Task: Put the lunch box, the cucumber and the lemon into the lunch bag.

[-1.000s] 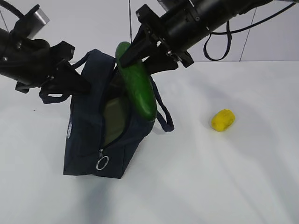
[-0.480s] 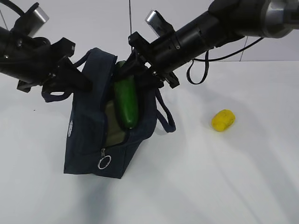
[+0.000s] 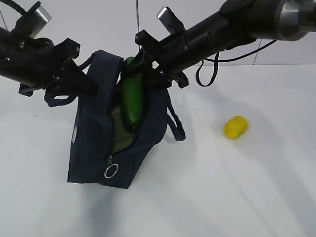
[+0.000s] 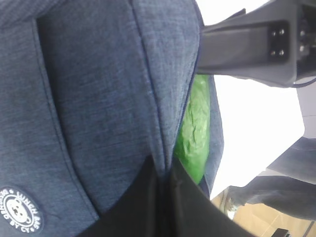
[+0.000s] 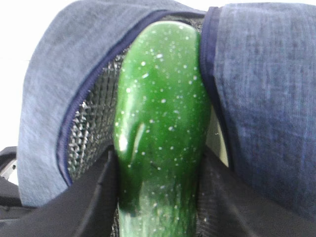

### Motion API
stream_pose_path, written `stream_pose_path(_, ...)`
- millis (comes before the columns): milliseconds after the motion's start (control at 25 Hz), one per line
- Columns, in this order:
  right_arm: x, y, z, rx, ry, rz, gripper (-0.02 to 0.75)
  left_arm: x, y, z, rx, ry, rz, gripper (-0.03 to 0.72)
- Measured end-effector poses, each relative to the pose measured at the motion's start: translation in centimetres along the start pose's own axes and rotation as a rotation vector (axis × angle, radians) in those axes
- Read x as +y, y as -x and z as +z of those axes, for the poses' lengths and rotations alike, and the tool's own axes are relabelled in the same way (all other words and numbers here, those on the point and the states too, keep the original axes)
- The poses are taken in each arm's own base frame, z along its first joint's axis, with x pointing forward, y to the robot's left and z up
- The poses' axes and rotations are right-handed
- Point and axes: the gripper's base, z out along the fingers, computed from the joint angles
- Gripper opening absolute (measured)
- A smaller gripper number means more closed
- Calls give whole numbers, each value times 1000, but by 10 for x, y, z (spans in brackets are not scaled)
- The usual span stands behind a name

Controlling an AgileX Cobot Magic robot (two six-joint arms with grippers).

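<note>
Smooth dark green cucumber [image 3: 132, 98] now sunk deeper into boxy navy fabric lunch bag [image 3: 94, 143], gripped by right pincer [image 3: 144, 64]; left pincer [image 3: 81, 81] clamping bag's edge. Lemon [image 3: 235, 127] left on bench [image 3: 222, 187].

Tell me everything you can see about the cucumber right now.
The cucumber is smooth, glossy dark green with tiny pale specks and rounded ends. It stands nearly upright in the open top of the lunch bag, lower end inside against the lining, upper end still above the rim. The right gripper clamps it near the top.
</note>
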Motion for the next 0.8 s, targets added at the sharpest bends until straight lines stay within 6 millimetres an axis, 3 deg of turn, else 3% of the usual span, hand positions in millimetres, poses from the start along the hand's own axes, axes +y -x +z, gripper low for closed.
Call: stream_pose_path(800, 1, 0, 1, -4, -1, -23, 377, -1, 3, 0, -35, -6, -22, -1)
